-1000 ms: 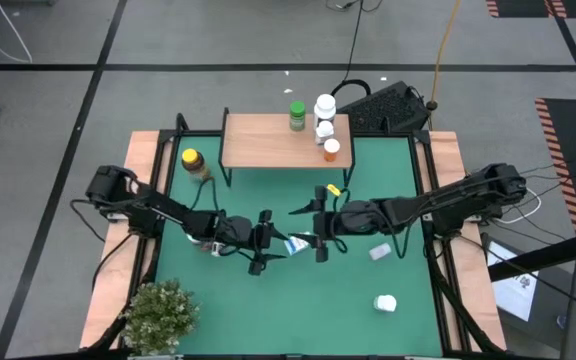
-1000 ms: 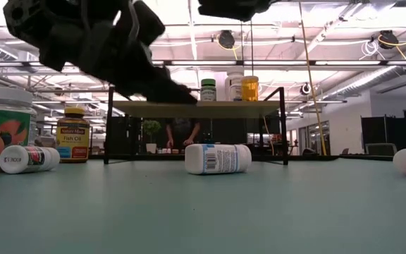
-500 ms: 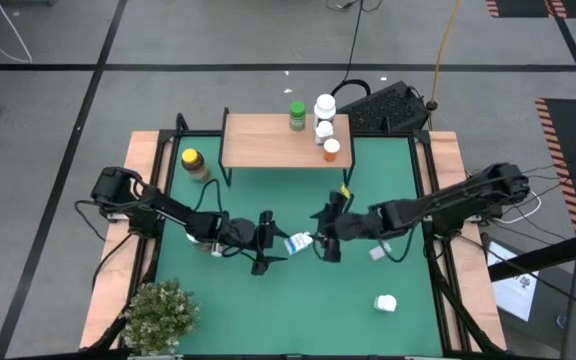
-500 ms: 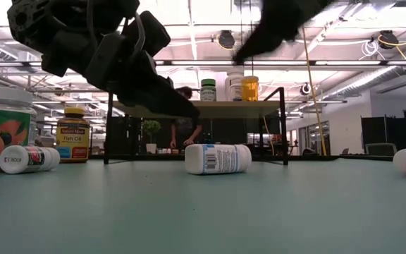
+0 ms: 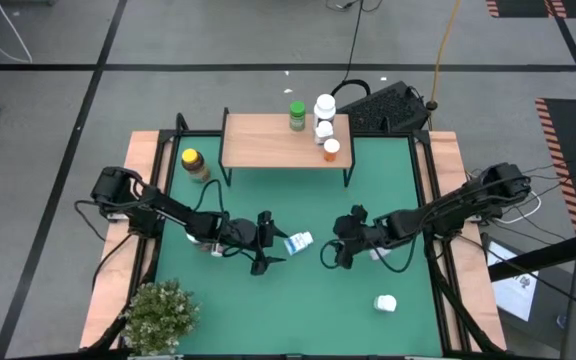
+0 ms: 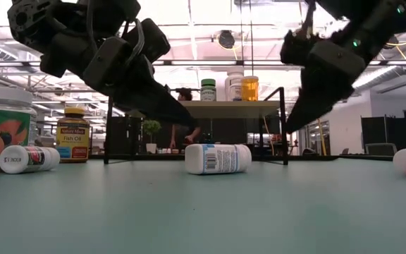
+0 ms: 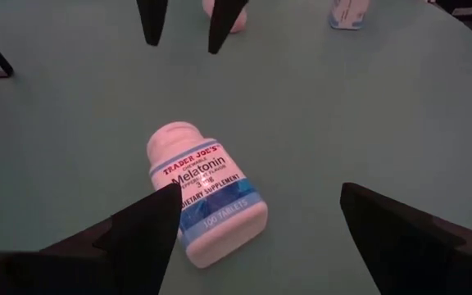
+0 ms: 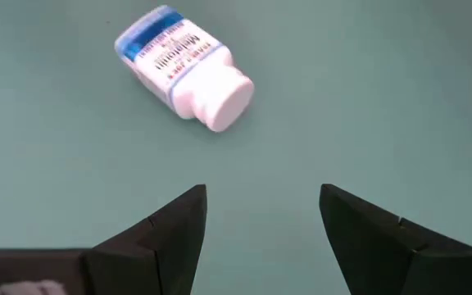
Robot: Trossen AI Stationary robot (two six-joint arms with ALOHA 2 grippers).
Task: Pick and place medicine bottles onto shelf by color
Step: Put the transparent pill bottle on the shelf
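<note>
Bottles wait at mid-mat as we stay close on the left and draw away on the right. A blue-and-white melatonin bottle (image 5: 299,241) lies on its side near the centre of the green mat (image 5: 368,330), our left gripper (image 5: 266,243) just beside it with fingers spread wide, lined up, we judge, to take it. Our right gripper (image 5: 342,252) hangs near its far side, part open and empty. The shelf (image 5: 268,145) at the mat's back edge holds a green bottle (image 5: 296,116), white bottles (image 5: 324,115) and an orange-capped one (image 5: 331,149) along its right end.
</note>
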